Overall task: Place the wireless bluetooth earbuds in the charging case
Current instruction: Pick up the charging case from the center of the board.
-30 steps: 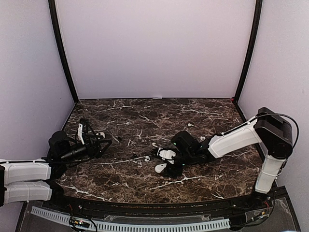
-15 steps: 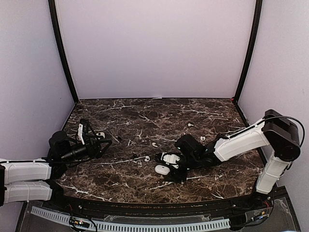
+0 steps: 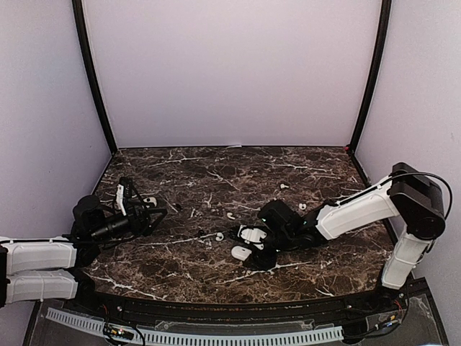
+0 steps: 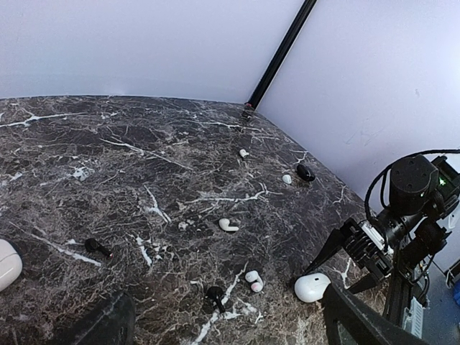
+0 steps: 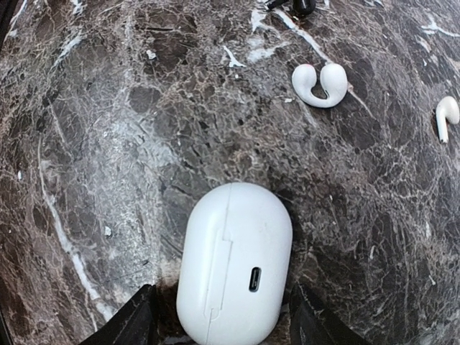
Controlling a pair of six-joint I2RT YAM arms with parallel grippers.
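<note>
Marble worktop (image 3: 216,166), lilac walls: right tool (image 5: 230,320) straddles the charging case (image 5: 233,262).
Its jaws stand open, one finger on each side of the white case, not clamped on it. Left tool (image 4: 230,325) gapes wide and empty at the worktop's left. White earbuds (image 4: 228,225) lie scattered on the marble, outside the case.

I shifted my right pincer (image 3: 253,247) a little toward the near edge of the table (image 3: 216,173). The white case (image 5: 233,259), which a second before had sat at the near side of my fingertips, came to lie between my two fingers (image 5: 140,320). I drew those fingers somewhat closer together around it, and a thin dark gap was left on one side. My right elbow (image 3: 418,198) sank and swung outward to the right, then eased back a touch
</note>
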